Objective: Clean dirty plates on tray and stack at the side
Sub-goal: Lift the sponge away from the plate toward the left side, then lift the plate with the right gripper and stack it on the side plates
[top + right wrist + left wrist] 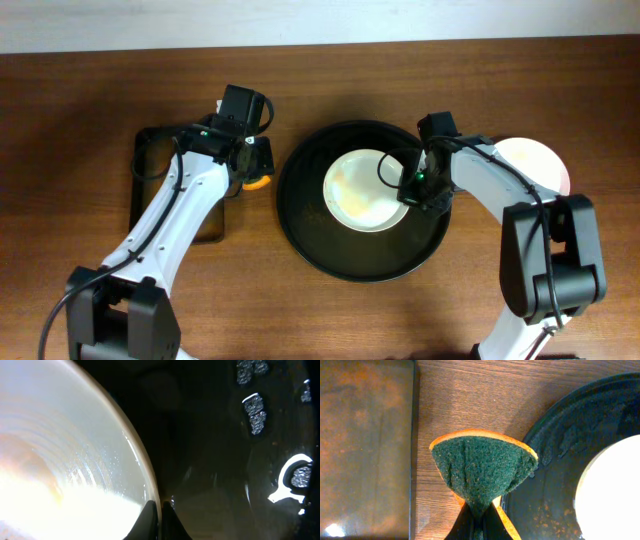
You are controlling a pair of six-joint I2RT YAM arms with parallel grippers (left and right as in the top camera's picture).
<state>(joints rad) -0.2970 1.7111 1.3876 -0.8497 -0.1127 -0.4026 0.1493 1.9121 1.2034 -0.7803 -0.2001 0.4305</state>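
1 sponge (482, 467) pinched in left hand (479, 516).

2 plates, dirty plate (355, 190) + side plate (540, 160), 2 trays, round tray (300, 215) + rect. tray (148, 205), 1 sponge (482, 467)

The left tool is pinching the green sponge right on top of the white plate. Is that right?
Not quite. The left tool does pinch the green sponge, but the sponge is above the wooden table, beside the round black tray, not on the white plate. The left wrist view shows it.
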